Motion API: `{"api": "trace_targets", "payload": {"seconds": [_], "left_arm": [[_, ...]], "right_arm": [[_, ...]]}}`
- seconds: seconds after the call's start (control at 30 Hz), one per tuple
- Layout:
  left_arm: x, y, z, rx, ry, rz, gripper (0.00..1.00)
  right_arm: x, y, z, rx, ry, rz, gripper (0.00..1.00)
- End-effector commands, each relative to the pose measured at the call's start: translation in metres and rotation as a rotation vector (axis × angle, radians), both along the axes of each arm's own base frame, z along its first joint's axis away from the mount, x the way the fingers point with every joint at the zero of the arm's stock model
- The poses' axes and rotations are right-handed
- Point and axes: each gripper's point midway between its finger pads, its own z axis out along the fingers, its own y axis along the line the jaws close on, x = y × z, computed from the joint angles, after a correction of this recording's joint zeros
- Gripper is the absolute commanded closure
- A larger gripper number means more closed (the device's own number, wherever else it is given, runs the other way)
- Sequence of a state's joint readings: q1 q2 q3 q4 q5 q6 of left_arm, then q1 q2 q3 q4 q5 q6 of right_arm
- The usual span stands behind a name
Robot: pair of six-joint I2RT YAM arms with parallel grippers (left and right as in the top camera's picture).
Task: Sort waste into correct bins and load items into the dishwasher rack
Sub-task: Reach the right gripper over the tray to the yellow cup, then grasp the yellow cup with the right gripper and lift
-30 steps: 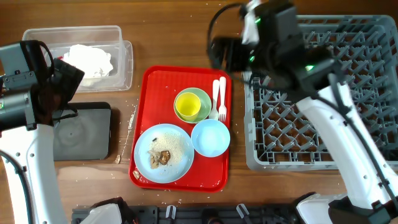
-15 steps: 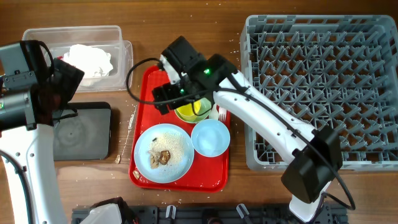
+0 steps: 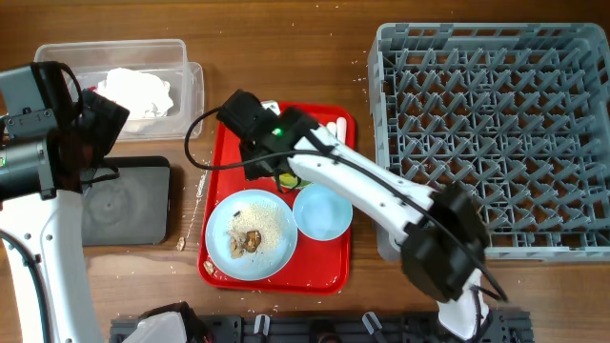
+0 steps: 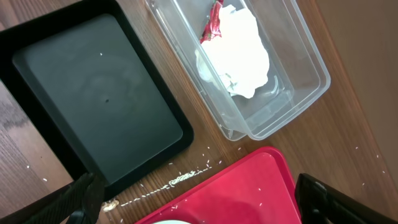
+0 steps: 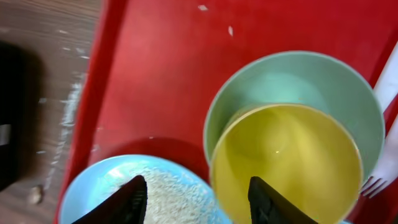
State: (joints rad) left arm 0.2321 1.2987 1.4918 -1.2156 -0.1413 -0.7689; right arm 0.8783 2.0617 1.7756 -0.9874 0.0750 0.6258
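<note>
R pincer (image 5: 200, 198): fingers apart, empty, over red tray (image 5: 161, 68) centre | yellow cup (image 5: 286, 165), nested in pale green bowl (image 5: 280, 78), sits toward its right finger; blue plate (image 5: 93, 196) with scraps under the left finger | L pincer (image 4: 199, 194): apart, off tray's left edge; I judge right arm nearer
</note>
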Motion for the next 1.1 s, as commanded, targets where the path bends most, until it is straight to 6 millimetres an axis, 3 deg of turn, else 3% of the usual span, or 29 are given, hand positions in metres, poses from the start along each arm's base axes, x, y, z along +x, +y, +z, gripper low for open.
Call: {"api": "trace_targets", "payload": {"seconds": [0.0,0.23,0.47,0.57,0.7,0.83,0.93,1.07], "left_arm": [[-0.001,0.003,0.002,0.008,-0.006,0.013,0.00],[-0.001,0.003,0.002,0.008,-0.006,0.013,0.00],[-0.001,0.003,0.002,0.008,-0.006,0.013,0.00],[-0.001,0.003,0.002,0.008,-0.006,0.013,0.00],[-0.001,0.003,0.002,0.008,-0.006,0.013,0.00],[-0.001,0.003,0.002,0.008,-0.006,0.013,0.00],[-0.001,0.003,0.002,0.008,-0.006,0.013,0.00],[-0.001,0.003,0.002,0.008,-0.006,0.013,0.00]], "right_arm": [[0.009,-0.008,-0.011,-0.061,-0.027,-0.051,0.51],[0.008,-0.008,-0.022,-0.080,-0.012,-0.046,0.67],[0.005,-0.004,-0.035,-0.101,-0.002,-0.034,0.69],[0.005,-0.004,-0.036,-0.101,-0.001,-0.035,0.91],[0.007,-0.003,-0.028,-0.095,-0.009,-0.034,0.96],[0.008,-0.008,-0.006,-0.088,-0.021,-0.042,0.96],[0.014,-0.016,0.025,-0.061,-0.044,-0.032,0.96],[0.027,-0.036,0.093,0.060,-0.079,0.034,0.96]]}}
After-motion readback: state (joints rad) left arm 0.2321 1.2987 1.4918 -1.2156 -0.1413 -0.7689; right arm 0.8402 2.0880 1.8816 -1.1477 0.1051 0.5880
